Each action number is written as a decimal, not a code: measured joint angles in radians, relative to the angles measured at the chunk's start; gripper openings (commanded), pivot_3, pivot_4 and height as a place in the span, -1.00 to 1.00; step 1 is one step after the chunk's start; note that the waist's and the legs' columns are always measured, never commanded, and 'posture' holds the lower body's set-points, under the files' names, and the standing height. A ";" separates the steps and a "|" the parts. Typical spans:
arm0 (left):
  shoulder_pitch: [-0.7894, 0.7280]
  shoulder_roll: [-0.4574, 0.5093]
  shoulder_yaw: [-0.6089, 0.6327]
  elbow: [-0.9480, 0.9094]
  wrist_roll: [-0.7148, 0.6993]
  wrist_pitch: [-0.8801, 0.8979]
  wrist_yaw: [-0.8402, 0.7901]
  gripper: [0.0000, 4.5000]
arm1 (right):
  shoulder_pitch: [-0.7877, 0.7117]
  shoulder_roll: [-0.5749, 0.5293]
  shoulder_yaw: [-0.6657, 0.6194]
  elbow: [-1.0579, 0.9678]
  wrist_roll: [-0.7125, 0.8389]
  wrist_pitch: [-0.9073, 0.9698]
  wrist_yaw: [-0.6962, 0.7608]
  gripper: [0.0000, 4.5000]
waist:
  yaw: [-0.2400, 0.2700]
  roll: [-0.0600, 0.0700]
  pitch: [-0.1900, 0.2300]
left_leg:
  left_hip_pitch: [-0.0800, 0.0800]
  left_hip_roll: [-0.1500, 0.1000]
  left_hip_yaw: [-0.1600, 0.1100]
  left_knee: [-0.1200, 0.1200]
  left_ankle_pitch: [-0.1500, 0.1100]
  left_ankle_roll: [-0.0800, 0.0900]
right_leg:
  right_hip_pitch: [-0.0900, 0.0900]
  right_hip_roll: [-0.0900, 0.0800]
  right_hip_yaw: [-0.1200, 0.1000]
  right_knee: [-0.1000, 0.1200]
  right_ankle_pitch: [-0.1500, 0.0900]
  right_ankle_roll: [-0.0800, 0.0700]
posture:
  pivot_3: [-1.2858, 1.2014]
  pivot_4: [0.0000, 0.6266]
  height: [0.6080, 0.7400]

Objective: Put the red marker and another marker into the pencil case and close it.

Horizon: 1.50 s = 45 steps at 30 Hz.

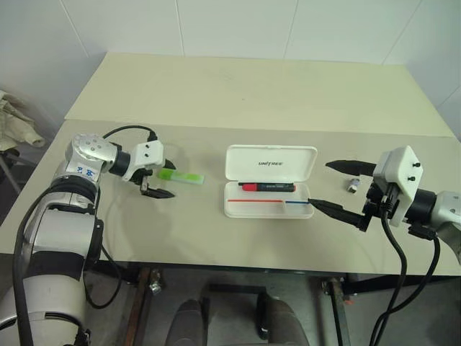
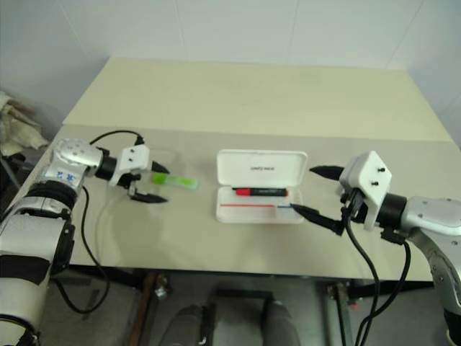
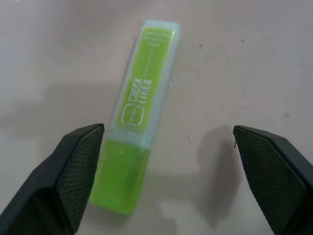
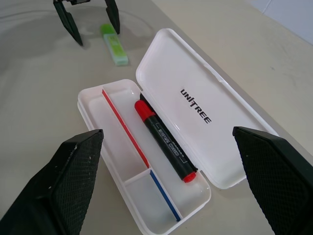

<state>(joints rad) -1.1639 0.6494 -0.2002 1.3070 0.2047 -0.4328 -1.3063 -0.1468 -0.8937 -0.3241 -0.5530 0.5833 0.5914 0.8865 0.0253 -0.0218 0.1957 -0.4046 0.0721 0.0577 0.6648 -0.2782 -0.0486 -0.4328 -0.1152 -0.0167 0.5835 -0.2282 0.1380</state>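
Both grippers hang over the table's front half with fingers spread wide and nothing held. Over by the left edge, the left gripper (image 1: 158,179) points down at the green marker (image 3: 133,117), one finger (image 3: 73,176) just beside its lower end, the other well clear; it looks lined up for a pick. That marker is pale translucent green with white lettering and lies flat on the bare table (image 1: 216,86), well apart from the pencil case (image 1: 270,182). Toward the right edge, the right gripper (image 1: 338,189) faces the case, probably waiting to shut it. Lying open mid-table, the white case has its lid folded back, and the red marker (image 4: 164,142), black-barrelled and red-capped, is already in its long compartment. A small metal bit (image 1: 352,185) sits on the table just beyond the right gripper.
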 measured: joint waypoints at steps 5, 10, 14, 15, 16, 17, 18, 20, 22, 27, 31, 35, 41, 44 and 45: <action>-0.011 -0.020 -0.001 0.005 0.031 0.015 0.040 1.00 | 0.008 -0.002 -0.016 -0.027 0.013 0.019 -0.018 0.99 | 0.003 0.000 0.000 | 0.000 0.000 0.000 0.000 0.000 0.000 | 0.000 0.000 0.000 0.000 0.000 0.000 | 0.03 -0.52 1.00; -0.015 -0.034 -0.002 0.008 0.049 0.049 0.074 0.83 | 0.022 -0.007 -0.037 -0.060 0.028 0.041 -0.034 1.00 | 0.007 0.000 0.000 | 0.004 0.000 0.000 0.002 0.000 0.001 | 0.004 0.000 0.000 0.000 0.000 0.000 | 0.03 -0.52 1.00; -0.015 -0.042 -0.004 0.010 0.060 0.073 0.097 0.31 | 0.037 -0.009 -0.050 -0.084 0.044 0.059 -0.048 1.00 | 0.006 0.000 0.000 | 0.004 0.000 0.000 0.002 0.003 0.003 | 0.005 0.000 0.000 -0.002 0.000 -0.006 | 0.03 -0.52 1.00; -0.015 -0.043 -0.004 0.010 0.063 0.074 0.111 0.18 | 0.040 -0.011 -0.059 -0.091 0.048 0.067 -0.052 1.00 | 0.004 0.000 0.000 | 0.004 0.000 0.000 0.002 0.003 0.003 | 0.005 0.000 0.000 -0.002 0.001 -0.007 | 0.03 -0.52 1.00; -0.015 -0.044 -0.003 0.010 0.067 0.075 0.120 0.03 | 0.041 -0.013 -0.069 -0.097 0.054 0.070 -0.056 1.00 | 0.002 0.000 0.000 | 0.004 0.000 0.000 0.003 0.003 0.003 | 0.005 0.000 0.000 -0.003 0.001 -0.007 | 0.03 -0.52 1.00; -0.014 -0.045 -0.001 0.010 0.068 0.074 0.127 -0.11 | 0.042 -0.015 -0.079 -0.106 0.057 0.075 -0.062 1.00 | 0.001 0.000 -0.001 | 0.004 0.000 0.000 0.003 0.003 0.003 | 0.005 0.000 0.000 -0.003 0.001 -0.007 | 0.03 -0.52 1.00; -0.013 -0.046 0.002 0.009 0.068 0.074 0.129 -0.24 | 0.042 -0.017 -0.083 -0.113 0.062 0.079 -0.065 1.00 | 0.000 -0.001 -0.001 | 0.004 0.000 0.000 0.002 0.003 0.003 | 0.005 0.000 0.000 -0.002 0.001 -0.007 | 0.03 -0.52 1.00; -0.012 -0.046 0.005 0.009 0.070 0.073 0.128 -0.50 | 0.045 -0.019 -0.087 -0.117 0.067 0.087 -0.069 1.00 | 0.000 -0.001 -0.001 | 0.004 0.000 0.000 0.002 0.003 0.003 | 0.004 0.000 0.000 -0.002 0.002 -0.005 | 0.03 -0.52 1.00; -0.010 -0.052 0.013 0.006 0.069 0.071 0.126 -0.52 | 0.046 -0.019 -0.087 -0.117 0.069 0.089 -0.073 1.00 | 0.000 0.000 -0.001 | 0.004 0.000 0.000 0.001 0.002 0.002 | 0.004 0.000 0.000 -0.001 0.003 -0.004 | 0.03 -0.52 1.00; 0.001 -0.061 0.045 0.005 0.053 0.065 0.125 -0.52 | 0.045 -0.019 -0.087 -0.117 0.073 0.088 -0.079 1.00 | 0.006 0.000 -0.001 | 0.003 0.000 0.000 0.001 0.001 0.002 | 0.004 0.000 0.000 -0.002 0.003 -0.003 | 0.03 -0.52 1.00; 0.014 -0.062 0.075 0.003 0.033 0.057 0.109 -0.52 | 0.042 -0.019 -0.078 -0.114 0.074 0.086 -0.083 1.00 | 0.007 0.000 -0.001 | 0.002 0.000 0.000 0.001 0.001 0.001 | 0.004 0.000 0.000 -0.004 0.003 -0.002 | 0.03 -0.52 1.00; 0.039 -0.062 0.119 -0.004 -0.021 0.038 0.039 -0.52 | 0.033 -0.019 -0.059 -0.104 0.074 0.079 -0.083 1.00 | 0.005 0.000 -0.001 | 0.001 0.000 0.000 0.001 0.001 0.001 | 0.003 0.000 0.000 -0.004 0.003 -0.002 | 0.03 -0.52 1.00; 0.068 -0.050 0.145 -0.039 -0.067 0.030 -0.064 -0.52 | 0.030 -0.019 -0.029 -0.056 0.056 0.039 -0.064 1.00 | 0.000 0.000 -0.001 | 0.001 0.000 0.000 0.001 0.001 0.001 | 0.003 0.000 0.000 -0.004 0.004 -0.002 | 0.03 -0.52 1.00; 0.082 -0.021 0.152 -0.077 -0.094 0.030 -0.130 -0.52 | 0.030 -0.019 -0.019 -0.020 0.041 0.016 -0.049 1.00 | -0.003 0.000 -0.001 | 0.001 0.000 0.000 0.001 0.001 0.001 | 0.002 0.000 0.000 -0.004 0.004 -0.002 | 0.03 -0.52 1.00; 0.083 -0.014 0.153 -0.092 -0.103 0.030 -0.149 -0.52 | 0.029 -0.019 -0.012 -0.011 0.038 0.011 -0.046 1.00 | -0.003 0.000 -0.001 | 0.001 0.000 0.000 0.001 0.001 0.001 | 0.002 0.000 0.000 -0.003 0.003 -0.002 | 0.03 -0.52 1.00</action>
<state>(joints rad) -1.0809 0.6359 -0.0474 1.2151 0.1017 -0.4027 -1.4551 -0.1173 -0.9128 -0.3361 -0.5640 0.6209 0.6023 0.8409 0.0225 -0.0223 0.1947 -0.4038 0.0722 0.0577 0.6657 -0.2775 -0.0471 -0.4308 -0.1151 -0.0169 0.5806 -0.2248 0.1360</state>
